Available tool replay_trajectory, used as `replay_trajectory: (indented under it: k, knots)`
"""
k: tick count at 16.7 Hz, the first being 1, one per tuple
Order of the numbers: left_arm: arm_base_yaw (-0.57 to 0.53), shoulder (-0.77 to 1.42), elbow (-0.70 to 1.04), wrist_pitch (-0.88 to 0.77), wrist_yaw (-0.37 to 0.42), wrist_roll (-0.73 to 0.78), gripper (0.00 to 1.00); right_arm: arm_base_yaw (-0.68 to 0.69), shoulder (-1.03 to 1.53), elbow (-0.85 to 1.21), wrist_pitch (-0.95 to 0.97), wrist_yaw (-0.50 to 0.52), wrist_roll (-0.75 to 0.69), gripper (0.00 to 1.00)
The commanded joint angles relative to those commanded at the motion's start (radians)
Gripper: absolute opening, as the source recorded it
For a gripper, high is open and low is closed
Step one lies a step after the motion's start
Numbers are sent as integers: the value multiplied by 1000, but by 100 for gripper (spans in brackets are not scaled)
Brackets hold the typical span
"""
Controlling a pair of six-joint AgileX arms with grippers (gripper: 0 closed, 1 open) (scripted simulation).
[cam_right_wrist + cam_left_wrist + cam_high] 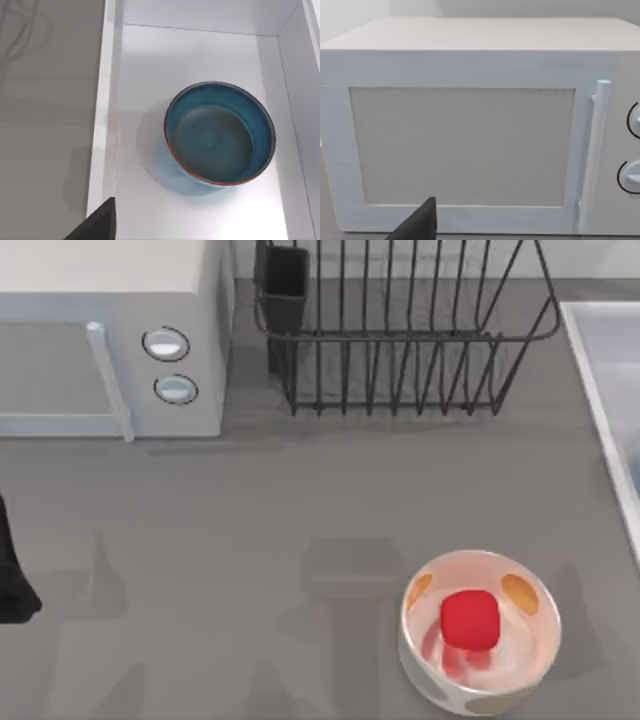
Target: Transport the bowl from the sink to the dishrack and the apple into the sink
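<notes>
In the sink (150, 75) at the table's right edge, the teal bowl (219, 134) sits unmoved. The apple (470, 620) rests in the white spotted bowl (480, 632); the dishrack (400, 330) is empty, so both moves remain. Whether either tool is spread, I cannot tell.

Top-down overhead; wrists facing microwave (470, 145), sink (107, 125)

A flat matte grey table (250, 530) carries everything, evenly lit, with soft blurred shadows lying across its near half. At its far left corner stands a white microwave (110, 330), its door facing the near edge, with a pale upright handle (108, 380) and two round dials (166, 344) beside it. In the left wrist view the door panel (462, 145) is a plain beige-grey rectangle in a white frame. Beyond the table's far edge runs a pale wall (590, 258).
</notes>
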Motion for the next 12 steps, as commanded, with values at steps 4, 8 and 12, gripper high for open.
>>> replay_trajectory:
  k: [4,8,12]
  knots:
    - [0,0,0,0,0,0,100,-59,432,373,-208,-7,-59,100]
    - [0,0,0,0,0,0,100,-122,837,739,-400,-11,-110,100]
    - [0,0,0,0,0,0,100,-180,1173,1063,-555,-12,-149,100]
